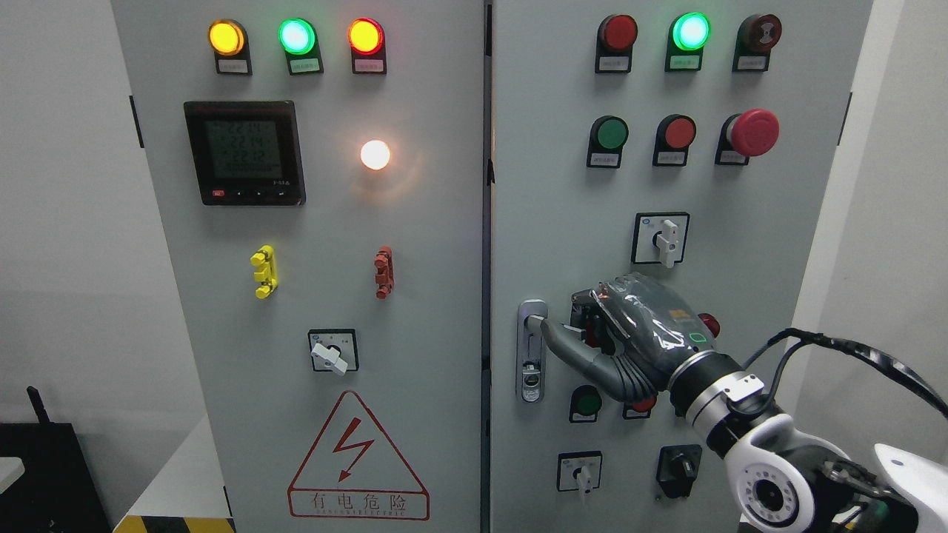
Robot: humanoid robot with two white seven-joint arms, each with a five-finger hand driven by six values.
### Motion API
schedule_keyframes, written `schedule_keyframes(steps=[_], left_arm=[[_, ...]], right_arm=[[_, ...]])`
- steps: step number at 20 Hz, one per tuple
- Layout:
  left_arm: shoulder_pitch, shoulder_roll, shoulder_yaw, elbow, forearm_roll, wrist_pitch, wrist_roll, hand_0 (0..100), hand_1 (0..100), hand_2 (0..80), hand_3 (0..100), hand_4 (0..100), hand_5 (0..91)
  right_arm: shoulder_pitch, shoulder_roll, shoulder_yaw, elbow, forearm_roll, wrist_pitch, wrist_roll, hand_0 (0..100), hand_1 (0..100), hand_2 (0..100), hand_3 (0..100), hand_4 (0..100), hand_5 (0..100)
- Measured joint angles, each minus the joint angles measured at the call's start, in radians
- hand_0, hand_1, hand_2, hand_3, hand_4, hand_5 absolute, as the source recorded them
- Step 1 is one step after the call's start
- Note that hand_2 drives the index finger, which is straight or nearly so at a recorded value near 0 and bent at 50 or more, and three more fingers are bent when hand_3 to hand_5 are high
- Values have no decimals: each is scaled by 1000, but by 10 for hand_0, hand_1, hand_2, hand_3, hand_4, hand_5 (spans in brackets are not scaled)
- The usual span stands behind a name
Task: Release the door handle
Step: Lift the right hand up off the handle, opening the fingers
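The silver door handle (pixel 531 354) sits upright on the left edge of the right cabinet door (pixel 563 222). My right hand (pixel 585 333), in a dark grey glove, hovers just to the right of it. Its fingers (pixel 592 314) are curled in and stay clear of the handle plate, with nothing seen inside them. The thumb (pixel 563 344) stretches left, and its tip rests against the handle's upper end. My left arm does not show.
Around the hand are a rotary switch (pixel 661 238) above it and green (pixel 586 403) and red (pixel 643 404) push buttons and more switches below it. A black cable (pixel 852 348) arcs over my right forearm. The left door (pixel 311 296) carries a meter, lamps and a warning triangle.
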Motion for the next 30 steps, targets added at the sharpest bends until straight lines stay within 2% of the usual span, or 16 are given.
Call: schedule_keyframes(steps=[13,30], left_arm=[[0,0,0,0,0,0,0,120,389,0,0,0,0],[0,0,0,0,0,0,0,120,389,0,0,0,0]], right_arm=[[-5,0,-1,3,3,-3,4,499,92,643,1000,1000,1000],[-7,20,-1,20,10,-5,-43,503,138,601,1000,988,1000]])
